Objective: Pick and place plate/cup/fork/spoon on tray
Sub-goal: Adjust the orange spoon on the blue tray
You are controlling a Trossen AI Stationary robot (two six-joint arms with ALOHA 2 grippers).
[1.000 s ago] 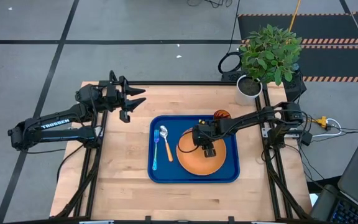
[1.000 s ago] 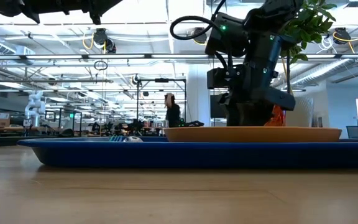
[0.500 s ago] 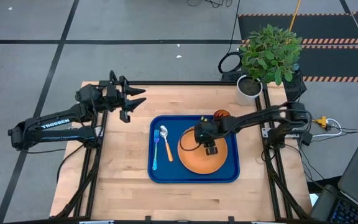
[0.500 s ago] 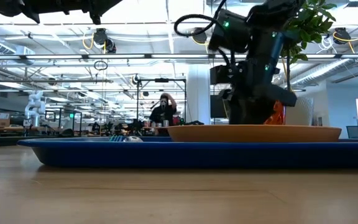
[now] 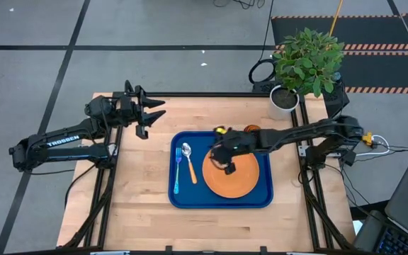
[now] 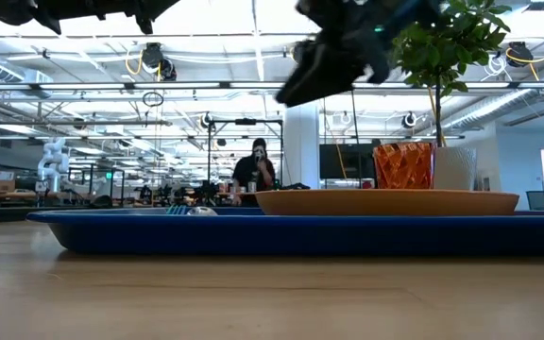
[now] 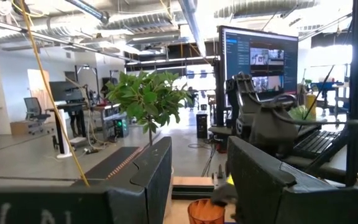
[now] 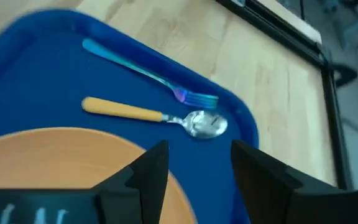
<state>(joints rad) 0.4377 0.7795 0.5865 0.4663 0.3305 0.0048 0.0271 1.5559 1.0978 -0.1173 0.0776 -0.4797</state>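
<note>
The blue tray (image 5: 261, 198) lies in the middle of the table. The orange plate (image 5: 236, 180) lies flat in its right half. The spoon (image 5: 188, 161) and the light-blue fork (image 5: 177, 174) lie side by side in its left half, and show in the right wrist view too (spoon (image 8: 154, 115), fork (image 8: 145, 73)). The orange-red cup (image 6: 404, 165) stands upright at the tray's far edge (image 5: 252, 129). My right gripper (image 5: 218, 157) hovers open above the plate's left rim (image 8: 61, 155). My left gripper (image 5: 151, 113) is open and raised over the far left corner.
A white pot with a green plant (image 5: 289, 92) stands at the table's far right corner, behind the cup. Bare wood lies to the left of the tray (image 5: 140, 184) and along the near edge. A person shows far off in the room (image 6: 256, 170).
My right gripper has risen off the plate and gone toward the tray's far left, tipping so its fingers face the spoon and fork. The plate stays flat in the tray. The cup, hidden behind the arm in the low view before, now shows.
</note>
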